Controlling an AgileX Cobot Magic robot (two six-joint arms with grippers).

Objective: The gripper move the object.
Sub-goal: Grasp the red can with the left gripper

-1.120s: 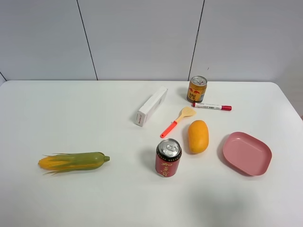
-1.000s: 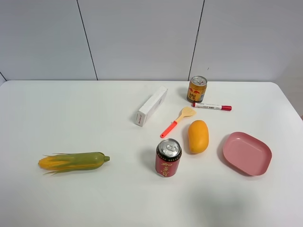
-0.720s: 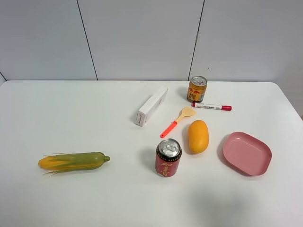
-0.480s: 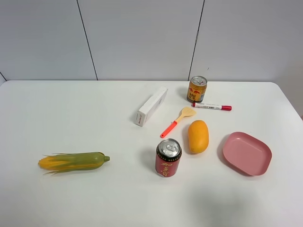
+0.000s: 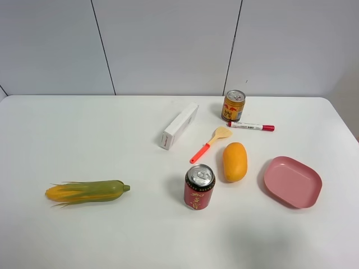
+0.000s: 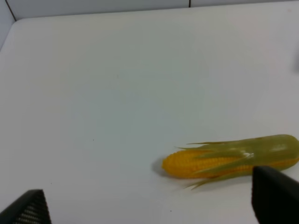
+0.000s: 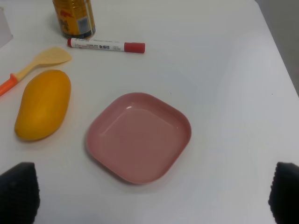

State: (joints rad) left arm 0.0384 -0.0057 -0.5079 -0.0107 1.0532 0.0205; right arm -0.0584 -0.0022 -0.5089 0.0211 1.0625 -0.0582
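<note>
Room lies open on the near and left sides of the red can (image 5: 199,187), where bare white table (image 5: 112,235) runs to the near edge and, well to the left, to the corn cob (image 5: 87,191). Just right of the can lies the mango (image 5: 234,161), close but apart; farther right sits the pink dish (image 5: 292,181), toward the table's right edge. Behind the can are the orange spatula (image 5: 208,143), the white box (image 5: 179,125), the red-capped marker (image 5: 251,126) and the gold can (image 5: 233,105). The tabletop is plain matte white, backed by pale grey wall panels (image 5: 168,45). The can stands upright, red with gold lettering and a silver pull-tab top. Far left of it the left gripper (image 6: 152,203) is spread wide by the corn cob, grasping nothing; far right the right gripper (image 7: 152,191), likewise spread and empty, seems to hang over the dish, though only its fingertips show.
</note>
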